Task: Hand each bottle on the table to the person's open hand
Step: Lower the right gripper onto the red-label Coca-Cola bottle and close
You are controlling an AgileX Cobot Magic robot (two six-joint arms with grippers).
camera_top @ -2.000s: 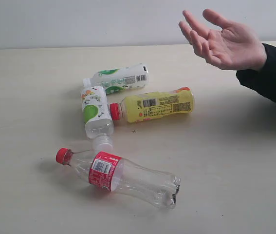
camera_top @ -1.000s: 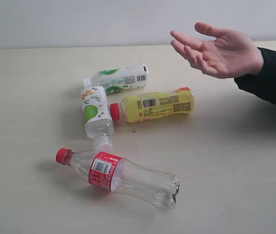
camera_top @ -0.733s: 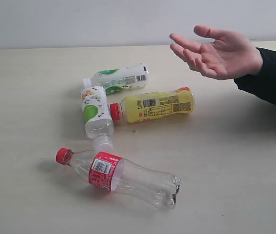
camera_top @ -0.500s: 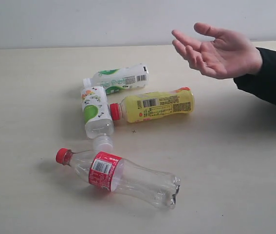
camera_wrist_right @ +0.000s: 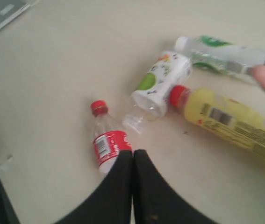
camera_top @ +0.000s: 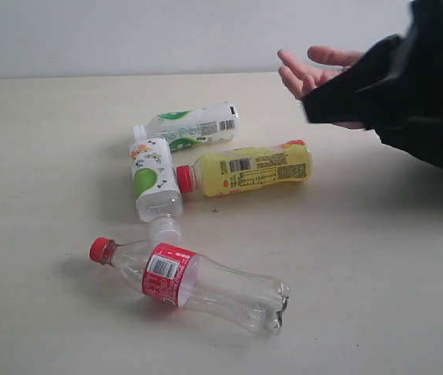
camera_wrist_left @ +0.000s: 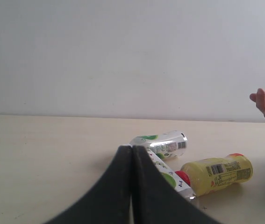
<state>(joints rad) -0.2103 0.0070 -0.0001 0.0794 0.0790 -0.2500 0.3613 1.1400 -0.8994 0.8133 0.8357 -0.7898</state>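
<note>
Red-label bottle lies apart from R tool, closed, empty; L tool same.

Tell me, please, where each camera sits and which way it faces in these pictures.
Exterior view: raised, off the arms, looking down across the table; red-labelled bottle nearest; the person's hand partly behind a blurred black arm.
Left wrist view: low, facing level toward the wall; shut left gripper shows.
Right wrist view: high, facing down; shut right gripper shows.
Shared: all three see the yellow-labelled bottle.
</note>
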